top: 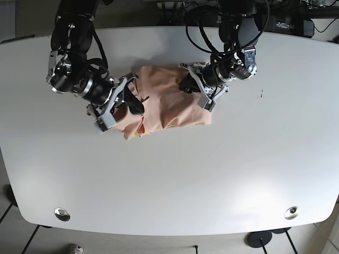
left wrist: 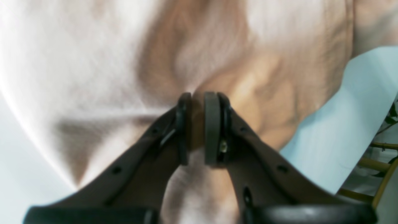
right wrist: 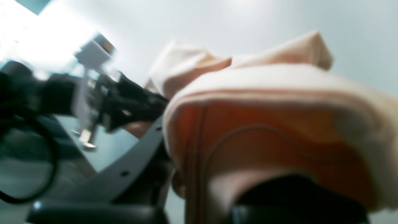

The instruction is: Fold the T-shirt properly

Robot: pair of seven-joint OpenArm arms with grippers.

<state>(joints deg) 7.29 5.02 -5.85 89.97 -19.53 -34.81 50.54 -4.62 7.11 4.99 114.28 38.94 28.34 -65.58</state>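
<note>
**Mid-fold: both arms on the shirt, bundle still loose**

I see the T-shirt [top: 167,103] lying near the middle of the white surface [top: 169,180], towards its far side, gathered into a rough, rumpled block, not a flat rectangle. My left end effector [top: 193,87] sits on the shirt's edge on the right of the base view. From its wrist camera, the left end effector [left wrist: 197,124] is clenched on a pinch of peach cloth: fabric fills the narrow gap between the pads, and wrinkles radiate from that point.

My right end effector [top: 124,103] is at the opposite edge. In its wrist view the shirt [right wrist: 264,124] is draped right over the end effector, with a hem and seam running across the lens, and only one finger [right wrist: 118,171] shows clearly. I judge it is grasping the cloth, since the fabric hangs lifted off the surface, but the pads themselves are hidden, so I cannot tell for certain.

As for progress, I judge that some folding is done: the garment is compact, with layers doubled over. What is left looks substantial. The edges are uneven, a corner pokes out at the near-left of the bundle, and the top layer is creased. A final fold and flattening seem still ahead.
</note>
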